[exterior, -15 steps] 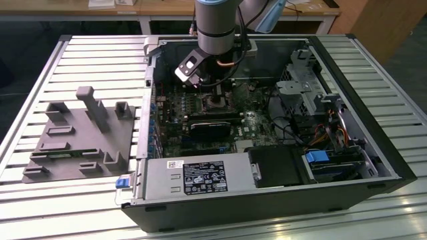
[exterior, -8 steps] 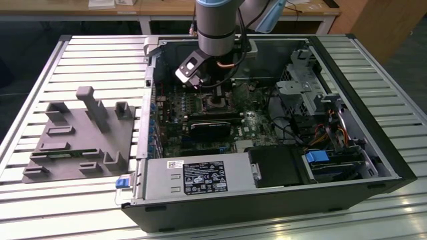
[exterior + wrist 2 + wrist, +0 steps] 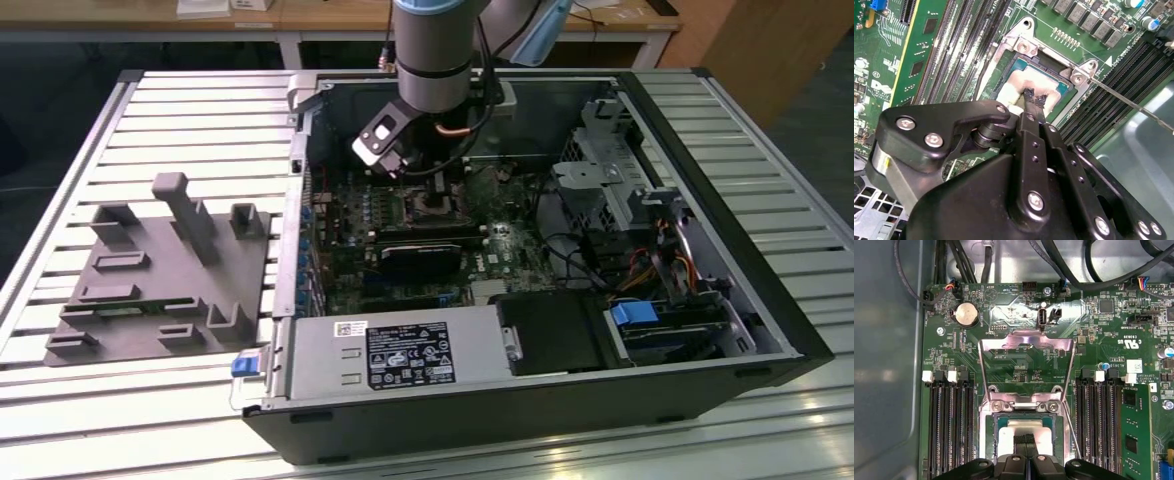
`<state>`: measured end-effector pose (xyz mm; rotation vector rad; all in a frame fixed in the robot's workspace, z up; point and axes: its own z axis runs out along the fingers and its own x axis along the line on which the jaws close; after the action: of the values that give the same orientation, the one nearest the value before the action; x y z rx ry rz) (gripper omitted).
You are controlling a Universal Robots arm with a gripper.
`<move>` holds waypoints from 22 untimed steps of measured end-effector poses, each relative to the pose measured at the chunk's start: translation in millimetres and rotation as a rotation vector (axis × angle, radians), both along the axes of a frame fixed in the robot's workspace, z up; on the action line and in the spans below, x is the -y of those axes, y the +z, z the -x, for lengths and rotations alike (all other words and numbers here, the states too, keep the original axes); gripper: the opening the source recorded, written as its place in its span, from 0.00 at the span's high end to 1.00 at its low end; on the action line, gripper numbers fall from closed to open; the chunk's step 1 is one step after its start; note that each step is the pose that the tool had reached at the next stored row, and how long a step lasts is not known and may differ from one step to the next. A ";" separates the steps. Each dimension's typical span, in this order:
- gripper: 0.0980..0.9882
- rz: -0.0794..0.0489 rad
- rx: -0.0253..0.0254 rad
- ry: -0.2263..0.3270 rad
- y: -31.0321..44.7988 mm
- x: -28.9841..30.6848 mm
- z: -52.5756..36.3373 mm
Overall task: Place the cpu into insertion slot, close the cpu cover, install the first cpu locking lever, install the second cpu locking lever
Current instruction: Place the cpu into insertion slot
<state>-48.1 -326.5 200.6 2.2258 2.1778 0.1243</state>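
Observation:
The cpu (image 3: 1026, 429) lies flat in the insertion slot (image 3: 993, 440) on the motherboard, its silver-grey top showing in both wrist views (image 3: 1016, 82). My gripper (image 3: 1024, 440) points down at it, fingers pressed together, with the black fingertips (image 3: 1030, 96) at the cpu's top face. The cpu cover (image 3: 985, 370) is swung open, away from the slot, its window showing the green board behind. A thin locking lever (image 3: 1134, 105) sticks out sideways from the socket corner, unlatched. In the exterior view the gripper (image 3: 427, 192) hangs inside the open computer case over the socket (image 3: 434, 207).
Long black memory slots (image 3: 949, 430) flank the socket, with a green memory module (image 3: 1134, 425) beyond one bank. A black card (image 3: 420, 258), power supply (image 3: 400, 355) and drive cage (image 3: 614, 170) crowd the case. A grey fixture (image 3: 160, 270) sits on the slatted table at the exterior view's left.

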 end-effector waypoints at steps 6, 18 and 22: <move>0.99 0.000 0.0000 0.000 -0.7 0.0 0.0; 0.99 0.000 0.0001 -0.001 0.8 0.0 -1.3; 0.99 0.000 0.0001 -0.001 5.5 0.0 -1.3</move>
<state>-46.8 -326.5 206.1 2.2265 2.1772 0.1246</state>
